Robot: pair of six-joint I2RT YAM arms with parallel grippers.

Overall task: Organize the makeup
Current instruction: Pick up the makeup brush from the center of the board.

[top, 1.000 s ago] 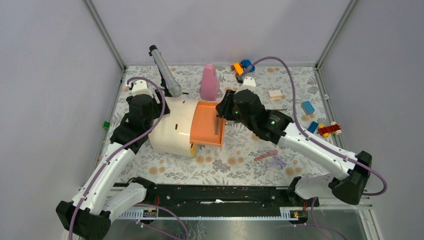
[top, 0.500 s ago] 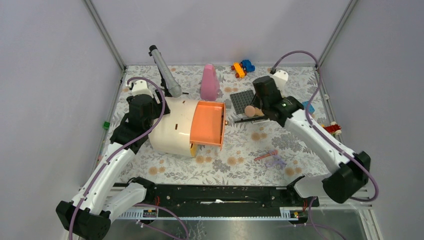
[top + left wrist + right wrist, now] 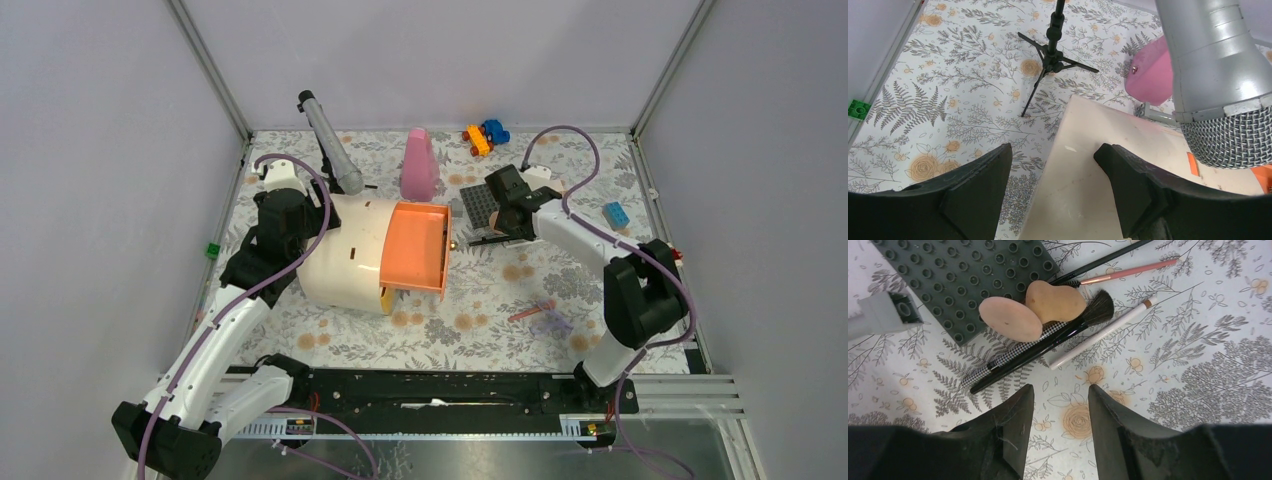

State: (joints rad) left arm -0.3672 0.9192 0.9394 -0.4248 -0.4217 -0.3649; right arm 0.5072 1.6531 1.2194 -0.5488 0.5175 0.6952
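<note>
Peach puff (image 3: 1010, 319) and sponge (image 3: 1055, 301), 2, beside 5 thin tools (image 3: 1048, 342); right claw (image 3: 1060, 390) apart, left claw (image 3: 1053, 150) state unclear.

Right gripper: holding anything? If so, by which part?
Nothing is held. The right gripper is open and empty, hovering just short of the black brush, which lies beside the peach sponge and puff.

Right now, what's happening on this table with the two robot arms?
The arms are sorting makeup. The left gripper straddles an edge of the cream storage case, whose orange drawer stands pulled out; whether it actually grips cannot be told. The right gripper hovers open and empty over a cluster at the edge of the grey studded plate: a peach sponge, a round puff, a black powder brush and thin pencils.
</note>
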